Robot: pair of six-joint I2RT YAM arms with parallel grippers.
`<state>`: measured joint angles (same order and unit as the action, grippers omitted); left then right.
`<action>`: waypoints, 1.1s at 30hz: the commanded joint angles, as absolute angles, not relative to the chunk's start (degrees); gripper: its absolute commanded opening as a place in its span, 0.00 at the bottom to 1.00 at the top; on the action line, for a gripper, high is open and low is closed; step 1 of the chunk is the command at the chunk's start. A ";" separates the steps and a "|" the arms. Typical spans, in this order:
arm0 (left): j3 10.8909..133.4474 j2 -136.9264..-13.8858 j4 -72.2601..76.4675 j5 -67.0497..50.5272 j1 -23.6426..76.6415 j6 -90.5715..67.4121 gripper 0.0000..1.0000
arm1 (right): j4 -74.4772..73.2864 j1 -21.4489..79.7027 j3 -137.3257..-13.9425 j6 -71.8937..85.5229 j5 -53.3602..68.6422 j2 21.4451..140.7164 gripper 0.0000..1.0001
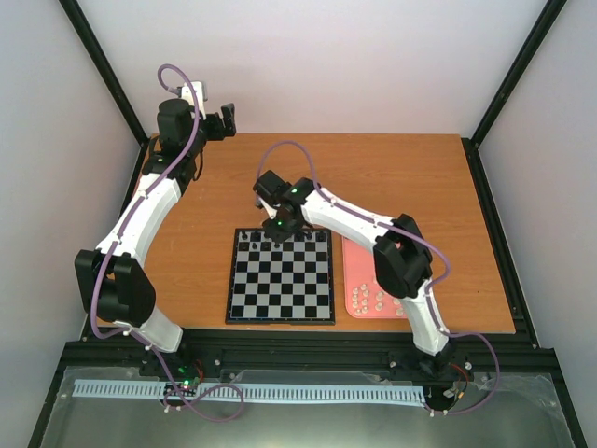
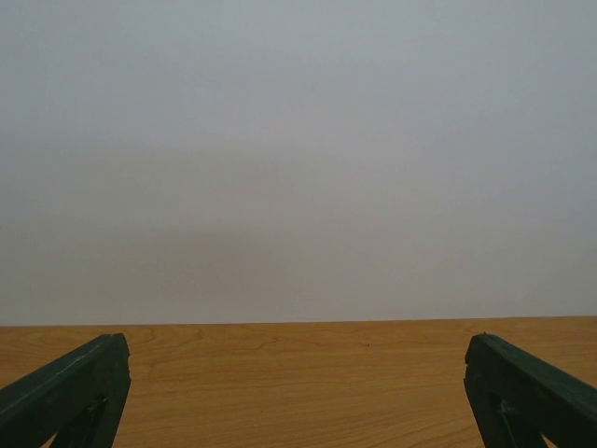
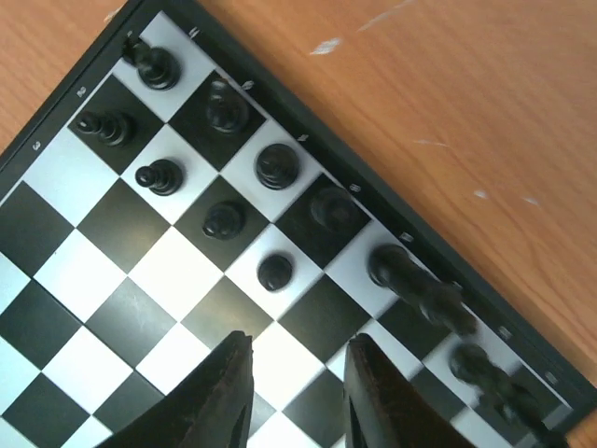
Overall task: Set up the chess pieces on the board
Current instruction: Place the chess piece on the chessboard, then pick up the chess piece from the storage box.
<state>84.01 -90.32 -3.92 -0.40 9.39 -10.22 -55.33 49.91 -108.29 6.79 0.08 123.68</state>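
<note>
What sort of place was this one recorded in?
Probably a lab robot cell rather than a home: a wooden table stands boxed in by black frame struts and plain white panels, with the left arm and right arm bolted to a rail at its near edge.

Overhead view and right wrist share board [image 1: 280,289].

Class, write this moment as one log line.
right gripper: open above board | left gripper: open above table | chess pieces: several on far rows
</note>
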 commanded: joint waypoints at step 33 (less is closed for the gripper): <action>86.84 -92.04 -3.84 -1.51 9.49 -10.02 1.00 | -43.99 27.87 -73.64 13.11 -9.53 103.52 0.47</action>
